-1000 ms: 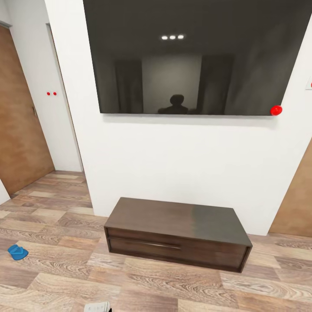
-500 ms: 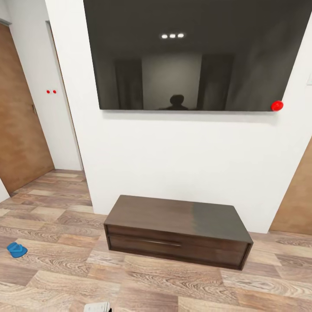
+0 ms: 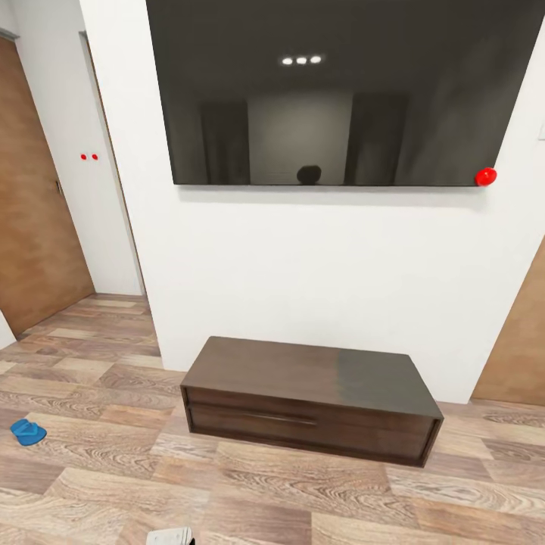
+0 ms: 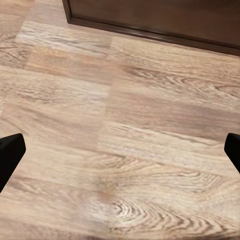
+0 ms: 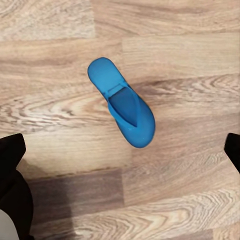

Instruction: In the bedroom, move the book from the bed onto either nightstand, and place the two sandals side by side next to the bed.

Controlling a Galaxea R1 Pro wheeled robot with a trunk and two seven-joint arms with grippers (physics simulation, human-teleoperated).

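A: What dominates the head view?
B: A white wall (image 3: 318, 280) carrying a large dark screen (image 3: 333, 91), with a long low drawer cabinet (image 3: 310, 397) standing on the wood floor (image 3: 303, 492) against it. This cabinet is not a nightstand; bed, book and nightstand are outside these pictures.

A: Where are the sandals?
B: One blue sandal (image 3: 27, 432) lies on the floor well to the left of the cabinet. The right wrist view looks straight down on a blue sandal (image 5: 121, 101), sole flat on the planks, strap up; whether it is the same one cannot be told. Judged from this, the right gripper (image 5: 120, 150) hangs above it to line up a pick.

A: And the jaws?
B: Both pairs stand wide apart and hold nothing. The left gripper (image 4: 120, 150) faces bare floor near the cabinet's foot.

A: What differs from a second ago?
B: The whole picture sits slightly higher, the cabinet and sandal included, and the dark reflection in the screen has sunk: the camera moved, not the things.
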